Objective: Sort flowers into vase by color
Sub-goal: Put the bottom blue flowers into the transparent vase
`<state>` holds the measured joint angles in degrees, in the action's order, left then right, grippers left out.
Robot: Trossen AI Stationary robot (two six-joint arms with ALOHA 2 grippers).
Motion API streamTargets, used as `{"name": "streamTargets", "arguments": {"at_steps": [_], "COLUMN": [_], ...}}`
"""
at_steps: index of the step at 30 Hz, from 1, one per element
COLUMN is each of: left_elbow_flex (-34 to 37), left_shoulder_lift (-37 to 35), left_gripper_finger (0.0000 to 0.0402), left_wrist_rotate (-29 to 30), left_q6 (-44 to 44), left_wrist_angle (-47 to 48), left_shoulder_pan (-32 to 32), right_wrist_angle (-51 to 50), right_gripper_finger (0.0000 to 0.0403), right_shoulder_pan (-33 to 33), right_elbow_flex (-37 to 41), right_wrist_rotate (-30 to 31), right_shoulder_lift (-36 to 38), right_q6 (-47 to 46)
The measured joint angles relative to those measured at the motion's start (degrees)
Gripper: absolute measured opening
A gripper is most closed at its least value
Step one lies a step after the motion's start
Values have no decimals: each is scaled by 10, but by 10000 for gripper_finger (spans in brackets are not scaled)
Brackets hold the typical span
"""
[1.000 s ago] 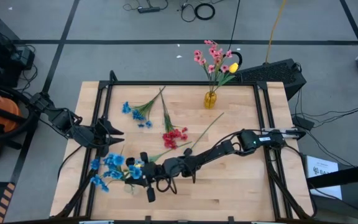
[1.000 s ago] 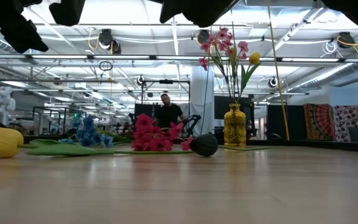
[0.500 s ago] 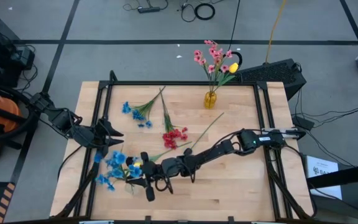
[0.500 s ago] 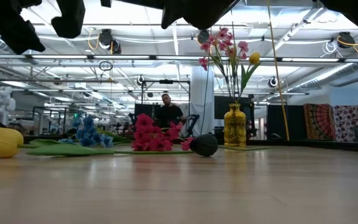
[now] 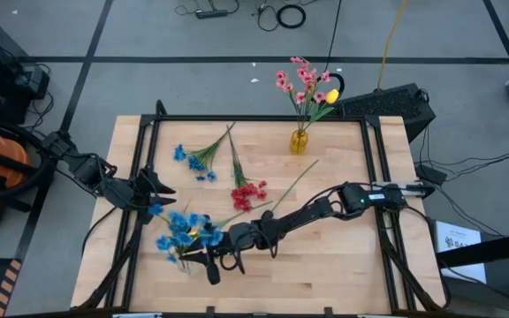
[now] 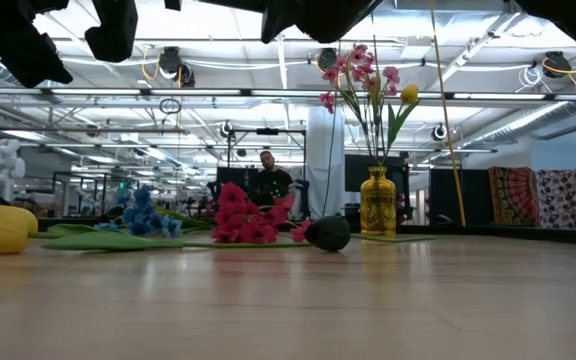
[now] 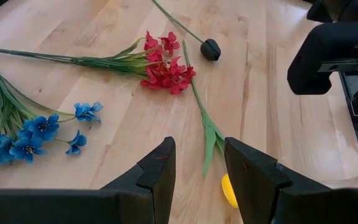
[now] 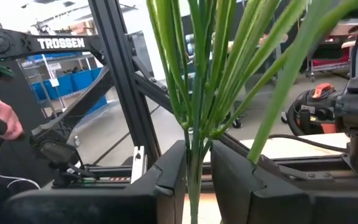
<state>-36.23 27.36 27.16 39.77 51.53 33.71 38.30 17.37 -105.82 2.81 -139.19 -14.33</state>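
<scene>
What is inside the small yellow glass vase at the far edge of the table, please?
The small yellow glass vase holds pink-bloomed sprigs and one yellow bud on green stems. The stems' lower ends are hidden inside the vase.

Right pincer [image 5: 203, 256] slightly open, arm stretched across; left pincer [image 5: 162, 187] parted.

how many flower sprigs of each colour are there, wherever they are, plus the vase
blue sprigs: 2, one lying on the table, one in the right hand
red sprig: 1
pink sprigs in the vase: 1 bunch, stems uncountable
yellow buds: 2, one in the vase, one on the table
dark head: 1
yellow vase: 1
total: 8
</scene>
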Motion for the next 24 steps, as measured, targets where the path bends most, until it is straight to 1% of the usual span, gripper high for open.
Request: {"name": "streamTargets", "arguments": {"at_steps": [3, 8, 13, 19, 24], "left_elbow_flex": [0, 0, 0, 0, 0], "left_shoulder_lift": [0, 0, 3, 4, 4], "left_gripper_finger": [143, 143, 143, 143, 143], "left_wrist_rotate": [0, 0, 0, 0, 0], "left_q6": [0, 0, 0, 0, 0], "left_wrist_angle": [0, 0, 0, 0, 0], "left_shoulder_pan": [0, 0, 0, 0, 0], "right_wrist_angle": [-25, -122, -210, -348, -417], "right_gripper_finger": [65, 66, 66, 66, 66], "right_shoulder_pan": [1, 3, 6, 8, 7], "right_elbow_flex": [0, -8, -61, -125, -160], "right_wrist_rotate": [0, -2, -2, -2, -2], "right_shoulder_lift": [5, 19, 22, 23, 23], "right_q6": [-14, -36, -20, 0, 1]}}
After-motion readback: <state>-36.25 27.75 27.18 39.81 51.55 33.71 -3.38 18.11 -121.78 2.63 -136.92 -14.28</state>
